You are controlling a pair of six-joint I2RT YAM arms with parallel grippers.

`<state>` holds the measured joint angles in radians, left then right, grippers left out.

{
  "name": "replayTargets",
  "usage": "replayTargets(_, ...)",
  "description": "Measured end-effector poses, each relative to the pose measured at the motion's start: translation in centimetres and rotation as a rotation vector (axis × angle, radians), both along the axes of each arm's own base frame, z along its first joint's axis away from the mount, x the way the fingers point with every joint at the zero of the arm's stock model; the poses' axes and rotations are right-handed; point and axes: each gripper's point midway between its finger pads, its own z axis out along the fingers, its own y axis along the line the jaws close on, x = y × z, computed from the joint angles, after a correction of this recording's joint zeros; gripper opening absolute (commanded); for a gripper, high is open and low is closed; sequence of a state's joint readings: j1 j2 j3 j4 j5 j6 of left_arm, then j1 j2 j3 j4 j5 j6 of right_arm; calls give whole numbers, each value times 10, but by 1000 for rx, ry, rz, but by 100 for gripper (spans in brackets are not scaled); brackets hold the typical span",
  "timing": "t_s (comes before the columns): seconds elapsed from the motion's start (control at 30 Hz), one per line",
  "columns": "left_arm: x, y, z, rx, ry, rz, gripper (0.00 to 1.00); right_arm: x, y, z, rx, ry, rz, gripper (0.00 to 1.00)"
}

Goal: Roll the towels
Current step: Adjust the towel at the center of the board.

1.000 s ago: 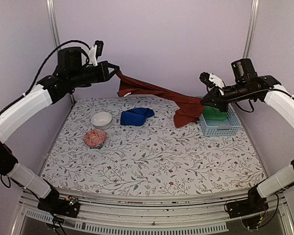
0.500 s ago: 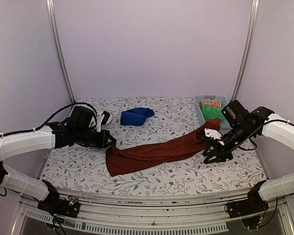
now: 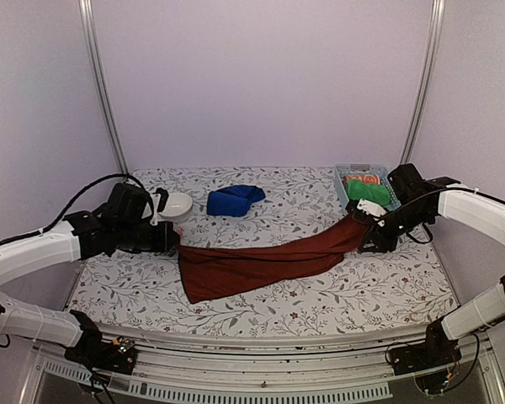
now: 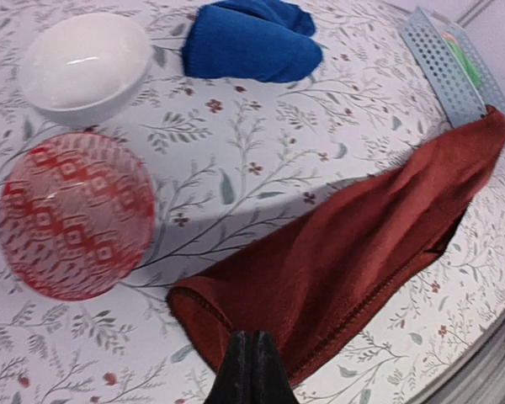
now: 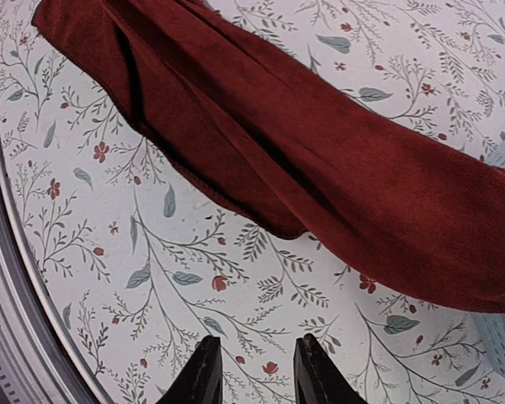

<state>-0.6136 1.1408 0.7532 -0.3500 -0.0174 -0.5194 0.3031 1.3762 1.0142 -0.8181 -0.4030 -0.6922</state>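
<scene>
- Left gripper (image 4: pixel 251 369): fingers pressed together, pinching the near left end of the red towel (image 3: pixel 261 263) low over the table (image 3: pixel 320 299).
- The red towel stretches, its left end held up, in a long, loosely folded band across the middle of the table. It runs from the front left up to the right, and its far tip sits just beside the basket (image 3: pixel 342 183).
- Right gripper (image 5: pixel 252 370): fingers spread with nothing between them, hovering over bare table just short of the towel's right end.
- The blue towel (image 3: pixel 234 200) is bunched in a lump at the back of the table, well apart from both grippers.
- A white bowl (image 4: pixel 84 67) sits near the blue towel, and a red patterned bowl (image 4: pixel 74 223) sits next to it, close to the red towel's left end.
- A green cloth (image 3: pixel 368 193) sits in the basket.
</scene>
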Motion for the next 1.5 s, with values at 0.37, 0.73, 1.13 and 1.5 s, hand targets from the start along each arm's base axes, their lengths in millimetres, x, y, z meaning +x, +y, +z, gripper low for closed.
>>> replayTargets(0.37, -16, 37, 68, -61, -176, 98, 0, 33, -11, 12, 12, -93, -68, 33)
replayTargets(0.73, -54, 106, 100, -89, -292, 324, 0, 28, 4, 4, 30, -79, 31, 34)
replayTargets(1.13, -28, 37, 11, -41, -75, 76, 0, 11, 70, -46, -64, -39, 285, 41)
replayTargets(1.5, 0, 16, 2, -61, -107, 64, 0, 65, 62, -109, -244, -122, 214, 45)
